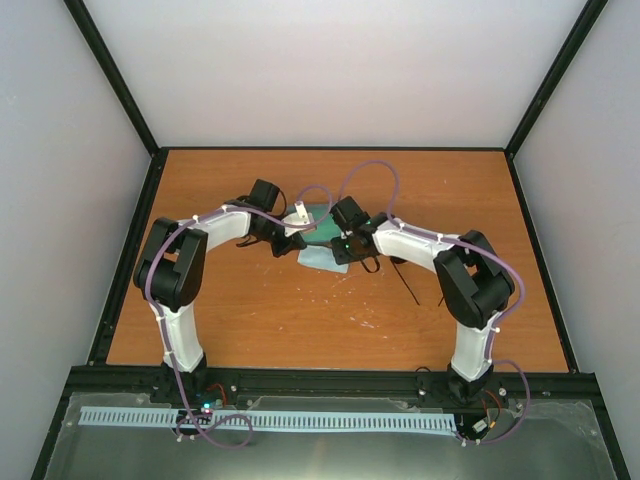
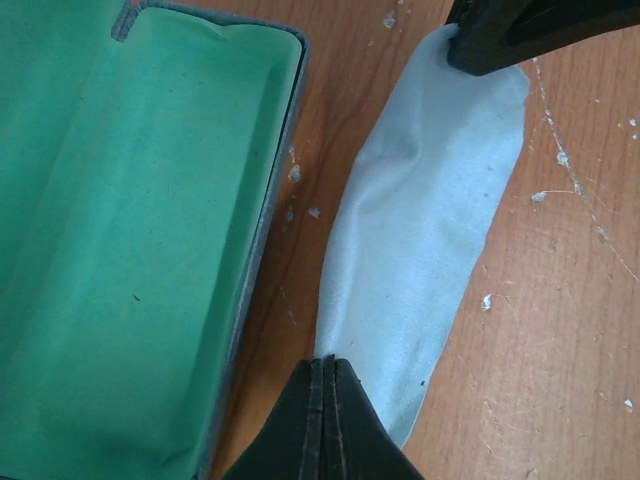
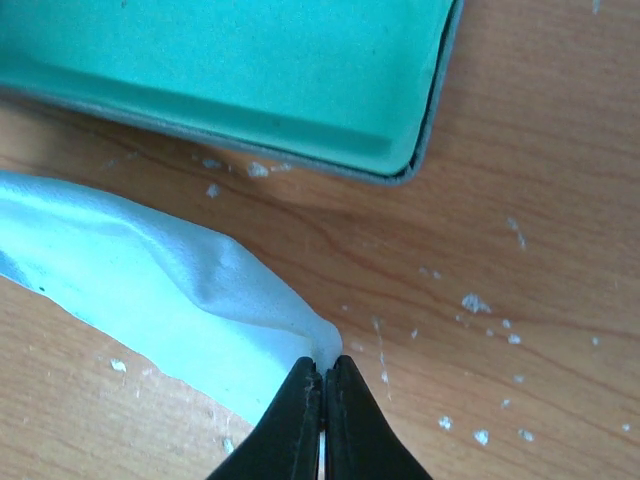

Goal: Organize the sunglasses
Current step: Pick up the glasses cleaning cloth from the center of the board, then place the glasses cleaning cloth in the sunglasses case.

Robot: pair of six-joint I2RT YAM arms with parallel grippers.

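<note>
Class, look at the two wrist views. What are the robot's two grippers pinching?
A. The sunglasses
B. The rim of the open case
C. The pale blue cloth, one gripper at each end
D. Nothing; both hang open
C: the left gripper and the right gripper are each shut on an end of the pale blue cloth, which lies beside the open green-lined case.

case [image 2: 120, 250] cut off at frame edge, sunglasses [image 1: 405, 282] mostly hidden

left end effector [image 1: 296, 244]: at cloth's left edge
right end effector [image 1: 340, 254]: at cloth's right edge
cloth [image 1: 318, 260]: pale blue, on worktop [image 1: 300, 320]
case [image 1: 320, 220]: green, just behind cloth
sunglasses [image 1: 405, 280]: black, beside right arm
</note>
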